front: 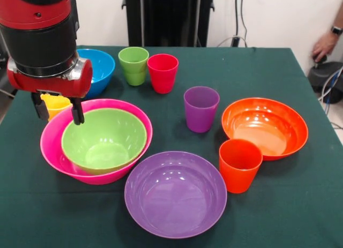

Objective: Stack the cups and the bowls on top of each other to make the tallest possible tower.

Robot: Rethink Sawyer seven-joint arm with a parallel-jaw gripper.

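— Pincer (pixel 59 113) position, please?

— At roughly nine o'clock on the worktop (pixel 177 135), hanging from the red and black arm (pixel 45 39). Its two dark fingers (pixel 78 113) stand apart with nothing between them. One tip hangs over the far left rim of the green bowl (pixel 104 140); the other sits further left, in front of the yellow cup (pixel 55 104).

— And the green bowl?

— Nested upright inside the pink bowl (pixel 134 117), just below the pincer, toward five o'clock of it.

— Other bowls?

— Purple bowl (pixel 175 193) at six o'clock, just beside the pink one. Orange bowl (pixel 265 126) at three o'clock. Blue bowl (pixel 99 68) at eleven o'clock, partly hidden behind the arm.

— Cups?

— Green cup (pixel 133 65) and red cup (pixel 162 72) side by side near twelve o'clock; I cannot tell if they touch. Purple cup (pixel 201 107) near the centre. Orange cup (pixel 239 164) at four o'clock, right against the orange bowl's near rim. All stand upright, mouths up. The yellow cup peeks out behind the pink bowl's far left rim.

— Anyone around?

— A hand (pixel 324 44) with a wristwatch at the two o'clock edge, off the worktop.
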